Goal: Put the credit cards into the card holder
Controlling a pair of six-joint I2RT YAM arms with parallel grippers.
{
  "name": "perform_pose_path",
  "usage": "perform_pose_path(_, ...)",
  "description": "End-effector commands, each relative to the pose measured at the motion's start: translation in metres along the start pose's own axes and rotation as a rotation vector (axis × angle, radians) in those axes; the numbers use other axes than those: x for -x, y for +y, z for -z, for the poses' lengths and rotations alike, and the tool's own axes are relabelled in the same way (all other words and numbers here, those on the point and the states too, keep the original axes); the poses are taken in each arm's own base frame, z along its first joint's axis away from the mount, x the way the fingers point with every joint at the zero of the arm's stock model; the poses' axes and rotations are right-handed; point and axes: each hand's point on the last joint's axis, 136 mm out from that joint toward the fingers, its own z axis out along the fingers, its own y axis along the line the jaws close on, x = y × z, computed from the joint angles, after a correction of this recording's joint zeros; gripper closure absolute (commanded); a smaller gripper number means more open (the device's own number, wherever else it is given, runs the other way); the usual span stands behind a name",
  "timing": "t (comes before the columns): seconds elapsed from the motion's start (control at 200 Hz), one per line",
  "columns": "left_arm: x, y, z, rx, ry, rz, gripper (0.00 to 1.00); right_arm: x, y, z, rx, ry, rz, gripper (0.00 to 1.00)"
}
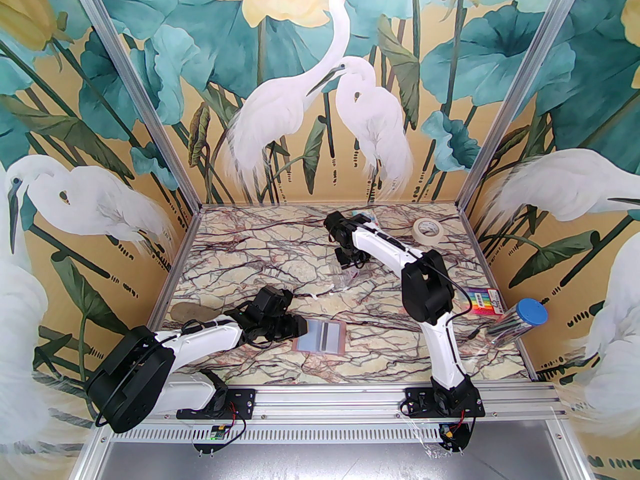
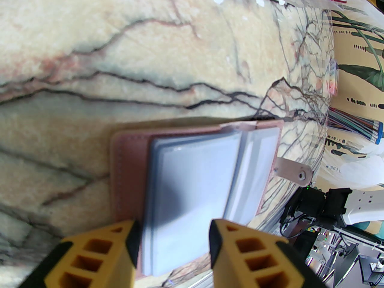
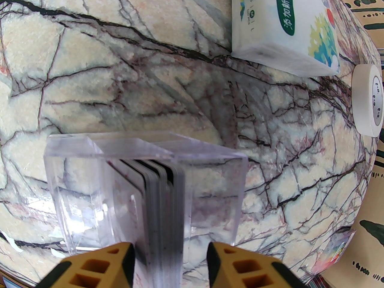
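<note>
**Bench stock: card holder, cards and sundries**

Item 1, card holder point(image 1: 320, 339): dusty pink, lying open and flat at the near middle of the bench point(image 1: 240, 248), clear leaves upward. One leaf shows pale blue, the other grey with a dark stripe. Its snap strap point(image 2: 292, 171) sticks out from one side edge. The left fingers point(image 2: 99, 250) stand partly apart, one on each side of the leaves' near edge; whether they pinch it cannot be told.

Item 2, credit cards point(image 3: 162, 208): a stack set on edge in the clear stand point(image 3: 75, 184), farther back and right of centre. The right fingers point(image 3: 246, 268) stand partly apart and straddle the stack, with a gap on one side; nothing gripped.

Sundries: tissue pack point(image 3: 285, 25) and tape roll point(image 3: 367, 99) at the back; coloured pack point(image 1: 482, 302) and blue-capped tube point(image 1: 517, 320) by the right edge.
</note>
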Motion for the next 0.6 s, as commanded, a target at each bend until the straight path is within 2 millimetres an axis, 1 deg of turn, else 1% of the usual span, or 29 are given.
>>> perform_pose_path(0.0,-0.009,0.0215,-0.0052,0.068,0.025,0.01,0.56,0.0067,-0.0125,0.0157,-0.036,-0.032,0.002,0.56)
perform_pose_path(0.355,-0.0089,0.0212,-0.0047,0.07,0.026,0.007,0.56,0.008,-0.015,0.022,-0.039,-0.04,0.003,0.62)
perform_pose_path(0.595,-0.0093,0.0214,-0.0036,0.073,0.026,0.007,0.56,0.0078,-0.0151,0.0238,-0.035,-0.04,0.001,0.69)
